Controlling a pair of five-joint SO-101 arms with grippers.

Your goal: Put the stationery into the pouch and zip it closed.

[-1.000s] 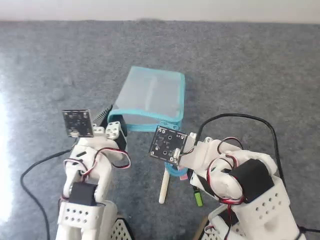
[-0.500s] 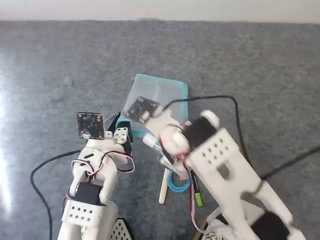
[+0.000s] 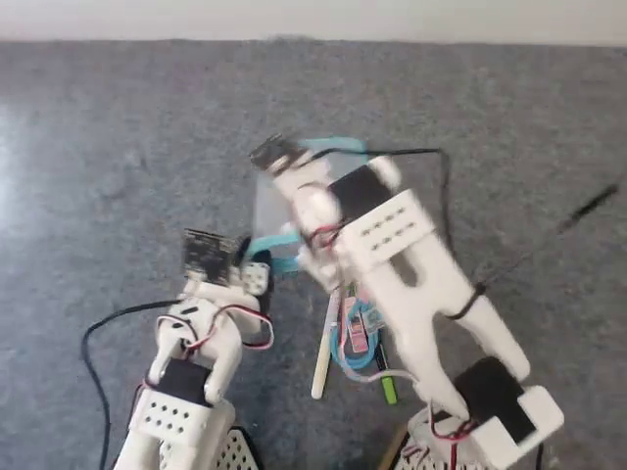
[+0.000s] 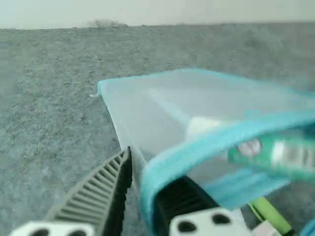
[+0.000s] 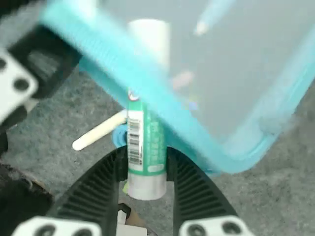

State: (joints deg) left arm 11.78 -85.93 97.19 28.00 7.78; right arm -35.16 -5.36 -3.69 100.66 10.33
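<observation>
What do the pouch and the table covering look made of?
Pouch: probably soft frosted plastic, translucent, since the glue stick shows through its wall; the teal edge looks like woven zip tape. Table covering: grey, matte, fuzzy, likely felt or short carpet.

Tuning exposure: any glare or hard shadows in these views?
High view: pale glare on the table at the picture's left edge, no hard shadows. Left wrist view: even light, the pouch lets it through. Right wrist view: the green glue stick in the right gripper is evenly lit.

One pouch [image 4: 157, 113], one glue stick [image 5: 142, 142], one white stick [image 3: 321, 367], one blue ring [image 3: 338, 349], one green pen [image 3: 389, 390], two arms [image 3: 186, 387] [image 3: 421, 284].
</observation>
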